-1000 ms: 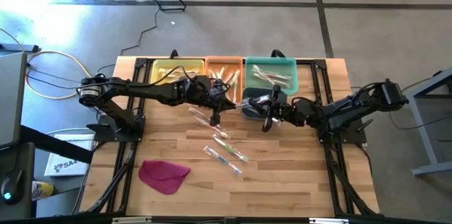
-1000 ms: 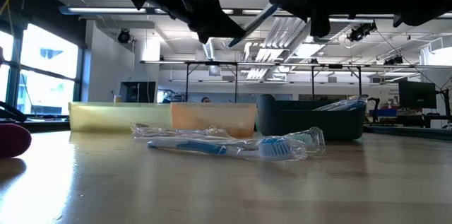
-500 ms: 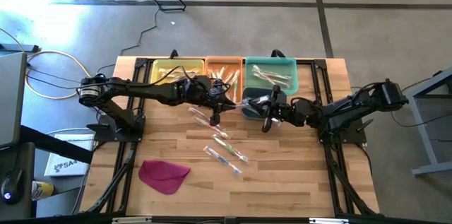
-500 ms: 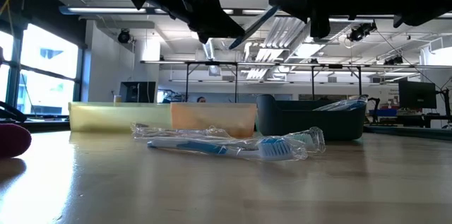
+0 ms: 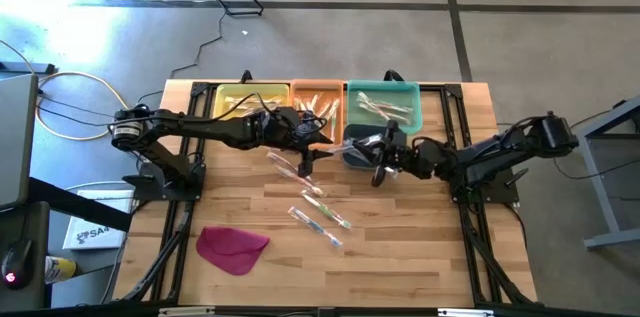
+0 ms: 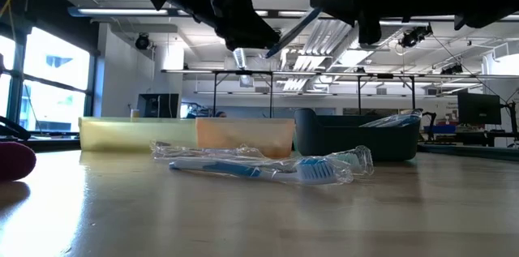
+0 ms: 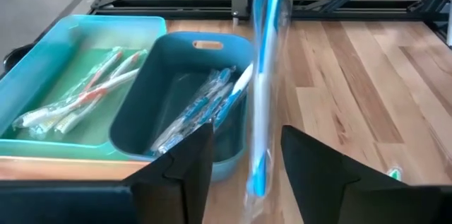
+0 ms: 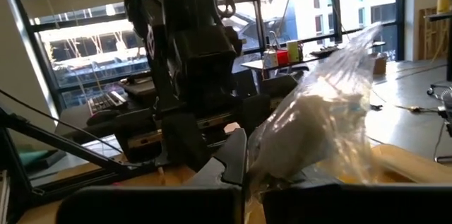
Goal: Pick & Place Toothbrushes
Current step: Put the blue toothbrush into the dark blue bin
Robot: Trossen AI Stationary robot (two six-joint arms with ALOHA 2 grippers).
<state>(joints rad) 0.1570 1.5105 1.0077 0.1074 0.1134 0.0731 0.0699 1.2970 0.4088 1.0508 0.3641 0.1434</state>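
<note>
High view: two arms meet mid-worktop [image 5: 400, 257]; left gripper [image 5: 306, 160] beside right gripper [image 5: 378, 170]; three bins line the far edge, yellow [image 5: 240, 99], orange [image 5: 317, 97], green [image 5: 384, 100], a darker tub [image 5: 358, 152] just before the green; about four wrapped toothbrushes [image 5: 318, 215] lie loose mid-worktop; one magenta cloth [image 5: 232, 247] near the front-left; the front-right stands bare.

Low view: loose brushes close ahead; tub and two bins behind; both grippers overhead.

Left wrist view: left jaws released, spread either side of one blue brush [image 7: 266, 75]; contact unclear; several brushes in tub and green bin.

Right wrist view: right jaws clenched on a wrapper [image 8: 332, 118], the blue brush's far end.
</note>
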